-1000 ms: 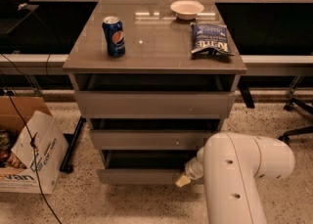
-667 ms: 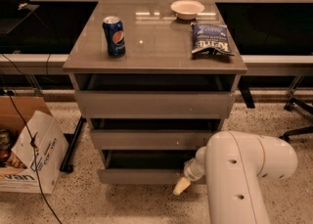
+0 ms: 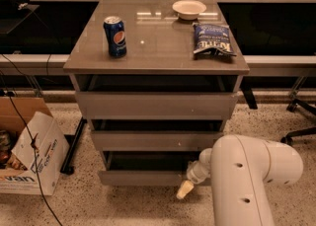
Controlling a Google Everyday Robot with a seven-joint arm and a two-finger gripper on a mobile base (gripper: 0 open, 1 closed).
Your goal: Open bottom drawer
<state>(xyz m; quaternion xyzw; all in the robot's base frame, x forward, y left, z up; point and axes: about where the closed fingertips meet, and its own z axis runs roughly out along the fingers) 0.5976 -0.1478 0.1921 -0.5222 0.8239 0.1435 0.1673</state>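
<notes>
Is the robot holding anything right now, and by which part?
No: the gripper is at the lower front edge of the bottom drawer, but it is open and empty.

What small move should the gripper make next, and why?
Probably a short pull outward, toward the camera: the gripper sits low at the right of the bottom drawer, which is only partly out, its dark inside just showing.

Office-like workspace: speckled floor (image 3: pixel 123 205), rolling chair base (image 3: pixel 301 120), cardboard box (image 3: pixel 30 157); pincer (image 3: pixel 185 189) by bottom drawer (image 3: pixel 138 177).
</notes>
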